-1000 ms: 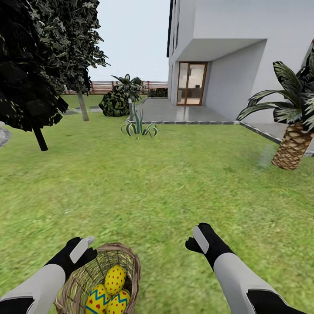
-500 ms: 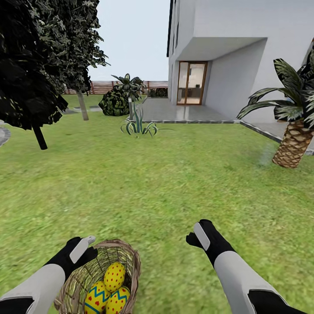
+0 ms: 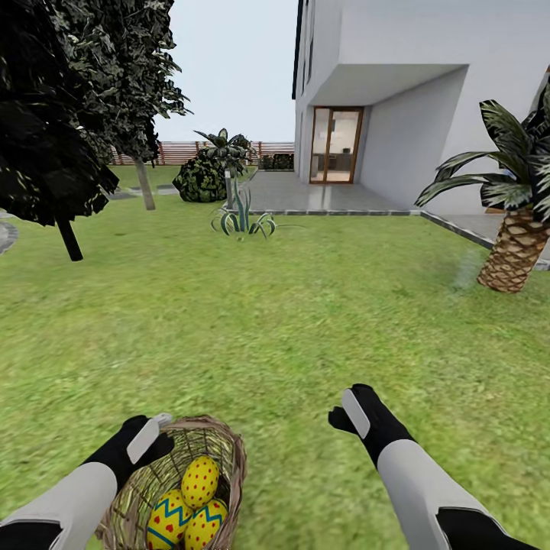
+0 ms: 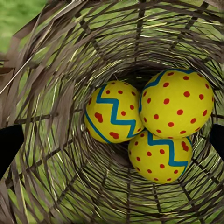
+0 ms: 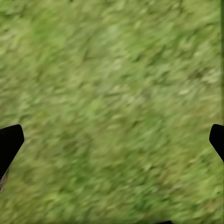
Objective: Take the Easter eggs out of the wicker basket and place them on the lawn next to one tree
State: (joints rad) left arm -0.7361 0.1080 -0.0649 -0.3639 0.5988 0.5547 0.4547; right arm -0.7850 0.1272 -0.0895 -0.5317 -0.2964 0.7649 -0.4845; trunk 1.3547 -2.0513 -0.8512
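The wicker basket (image 3: 229,458) stands on the lawn (image 3: 275,321) at the bottom left of the head view. Three yellow Easter eggs with red dots lie inside it: one egg (image 3: 200,481) on top, and two below, all with blue zigzag bands (image 3: 169,521) (image 3: 207,526). My left gripper (image 3: 153,435) hangs open at the basket's left rim. Its wrist view looks straight down into the basket (image 4: 51,93) at the eggs (image 4: 177,102), with a black fingertip (image 4: 9,144) at each side. My right gripper (image 3: 347,418) is open over bare grass (image 5: 112,93). The pale leaning tree trunk (image 3: 143,183) stands far back left.
A thin dark-trunked tree (image 3: 69,241) stands at the left and a palm (image 3: 513,260) at the right. A spiky plant (image 3: 243,221) and a bush (image 3: 200,179) are further back. Beyond them lie a grey patio (image 3: 321,200) and a white house (image 3: 412,92).
The whole picture has shifted slightly, so the camera has moved a little. The basket sits a touch higher in view. Both grippers stay open with nothing held.
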